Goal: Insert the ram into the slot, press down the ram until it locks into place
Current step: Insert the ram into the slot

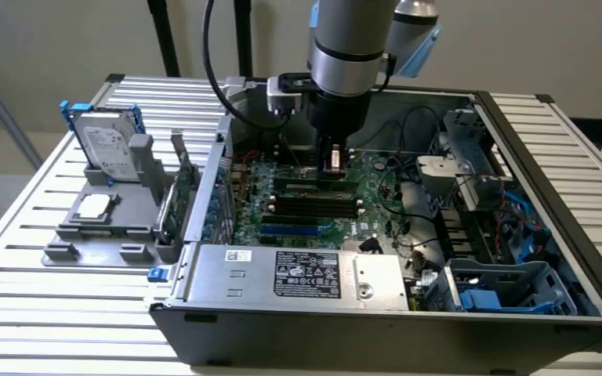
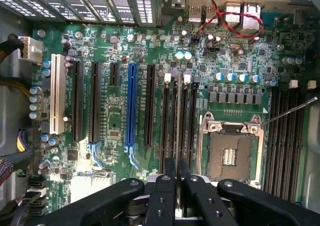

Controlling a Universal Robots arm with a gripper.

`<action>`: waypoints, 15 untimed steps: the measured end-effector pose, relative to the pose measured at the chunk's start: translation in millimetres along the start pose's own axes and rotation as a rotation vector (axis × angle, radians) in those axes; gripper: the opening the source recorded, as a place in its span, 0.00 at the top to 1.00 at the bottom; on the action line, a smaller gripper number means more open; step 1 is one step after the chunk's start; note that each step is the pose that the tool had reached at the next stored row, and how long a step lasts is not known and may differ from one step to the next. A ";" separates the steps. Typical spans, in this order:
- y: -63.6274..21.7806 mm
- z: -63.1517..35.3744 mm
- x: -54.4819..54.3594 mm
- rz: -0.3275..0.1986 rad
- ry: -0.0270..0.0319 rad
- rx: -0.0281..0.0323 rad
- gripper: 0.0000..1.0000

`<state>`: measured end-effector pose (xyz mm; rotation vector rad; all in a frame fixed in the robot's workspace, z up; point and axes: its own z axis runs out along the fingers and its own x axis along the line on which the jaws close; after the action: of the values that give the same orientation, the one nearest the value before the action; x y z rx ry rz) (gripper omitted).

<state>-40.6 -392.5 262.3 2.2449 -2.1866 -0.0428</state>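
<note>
My gripper [image 1: 334, 168] hangs from the arm inside the open computer case, low over the green motherboard [image 1: 375, 211]. In the wrist view the gripper [image 2: 177, 186] is shut on the ram [image 2: 177, 116], seen edge-on as a thin pale strip running away from the fingers [image 2: 162, 196]. The ram lies along the group of black memory slots [image 2: 192, 121] with white end clips [image 2: 187, 78], between two of them. I cannot tell whether its lower edge is seated in a slot. In the exterior view the slots [image 1: 317, 205] lie just below and in front of the gripper.
A blue socket [image 2: 131, 110] and a white socket [image 2: 57, 93] lie beside the slots, with the CPU socket [image 2: 231, 148] and more black sockets [image 2: 285, 136] on the other side. The power supply [image 1: 301, 270], drive cage [image 1: 510, 286] and case walls hem the board in. A hard drive [image 1: 107, 145] stands outside.
</note>
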 end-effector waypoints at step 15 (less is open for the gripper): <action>-1.8 9.0 0.3 0.018 0.0278 0.0111 0.87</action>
<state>-39.1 -392.7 253.2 2.2169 -2.1989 0.0006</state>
